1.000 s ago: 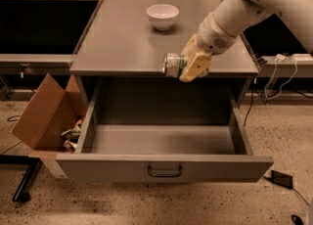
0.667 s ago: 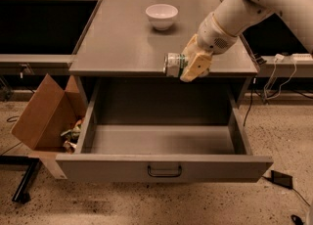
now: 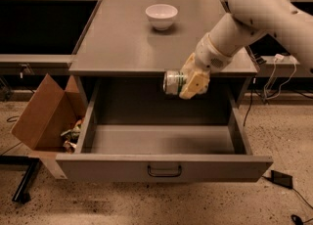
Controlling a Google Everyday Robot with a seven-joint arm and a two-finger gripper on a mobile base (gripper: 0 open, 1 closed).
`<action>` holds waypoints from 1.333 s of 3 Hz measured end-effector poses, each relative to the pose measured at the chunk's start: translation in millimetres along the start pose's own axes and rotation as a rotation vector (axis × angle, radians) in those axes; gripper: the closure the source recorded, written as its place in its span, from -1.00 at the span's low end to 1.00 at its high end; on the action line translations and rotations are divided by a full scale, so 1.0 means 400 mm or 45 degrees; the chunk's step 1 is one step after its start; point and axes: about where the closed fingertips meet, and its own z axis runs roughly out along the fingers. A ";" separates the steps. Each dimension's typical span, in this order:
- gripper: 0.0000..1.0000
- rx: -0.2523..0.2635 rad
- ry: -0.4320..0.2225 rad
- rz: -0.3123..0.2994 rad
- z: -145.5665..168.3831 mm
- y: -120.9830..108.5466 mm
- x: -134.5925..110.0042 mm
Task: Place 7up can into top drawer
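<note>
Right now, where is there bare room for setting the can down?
The top drawer floor is bare from wall to wall, below the gripper holding the 7up can. The countertop is bare left of the white bowl. Crowded: the cardboard box holding clutter.

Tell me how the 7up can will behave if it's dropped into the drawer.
The can lies on its side in the gripper, held above the open drawer, so it will probably roll on the flat floor. As a drink can, it likely dents if the jaws squeeze hard. It looks small, so probably light.
</note>
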 end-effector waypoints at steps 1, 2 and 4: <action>1.00 -0.049 -0.004 0.064 0.105 0.054 0.079; 1.00 -0.090 0.033 0.126 0.220 0.089 0.157; 0.62 -0.097 -0.011 0.200 0.339 0.064 0.216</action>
